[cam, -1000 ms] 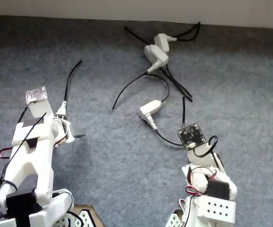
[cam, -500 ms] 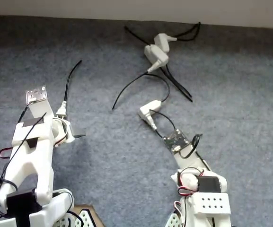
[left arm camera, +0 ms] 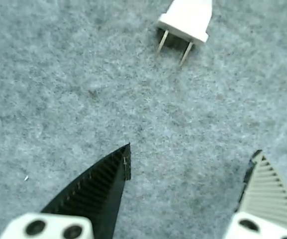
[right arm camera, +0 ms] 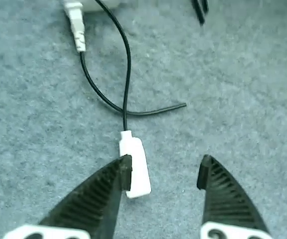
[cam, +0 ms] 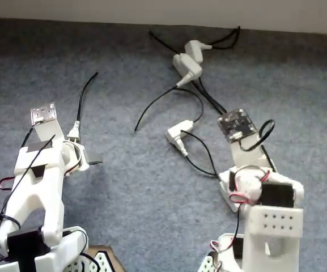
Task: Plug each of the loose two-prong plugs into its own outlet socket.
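Observation:
A white two-prong plug [left arm camera: 185,20] lies on the grey carpet just ahead of my open left gripper [left arm camera: 191,152], its prongs pointing toward the fingers. In the high view the same plug [cam: 72,134] sits at the tip of the left arm, its black cord running toward the back. My right gripper [right arm camera: 165,162] is part open and raised over the carpet, with a small white plug body [right arm camera: 135,169] lying below the inner side of its black finger [right arm camera: 118,174]. A white angled plug [cam: 179,134] lies mid-table. Two white connector bodies [cam: 186,59] rest together at the back.
Black cords [cam: 208,102] cross the carpet between the back pair and the right arm's wrist board [cam: 238,124]. One loose cord end [right arm camera: 183,105] lies ahead of the right gripper. A pale wall edge [cam: 163,11] bounds the back.
The right arm swung left, then stretched toward the back of the table, so its wrist board now sits farther up. The left arm and its plug have not moved.

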